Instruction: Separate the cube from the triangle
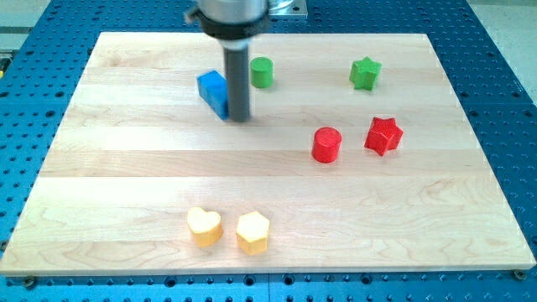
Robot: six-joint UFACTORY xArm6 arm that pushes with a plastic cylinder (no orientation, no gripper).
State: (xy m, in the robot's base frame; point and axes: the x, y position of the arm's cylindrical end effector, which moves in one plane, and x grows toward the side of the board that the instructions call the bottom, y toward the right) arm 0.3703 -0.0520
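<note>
Your tip point(239, 118) touches the blue block point(214, 92) on that block's right with no gripper to judge, and pushing off-center risks it spinning away toward the green cylinder point(262, 72).

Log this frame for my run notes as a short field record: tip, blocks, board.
tip: my tip, at the right edge of the blue block
green: cylinder, right of the rod; star, top right
red: cylinder beside star, apart
yellow: heart and hexagon, near the bottom
board: wooden board
</note>
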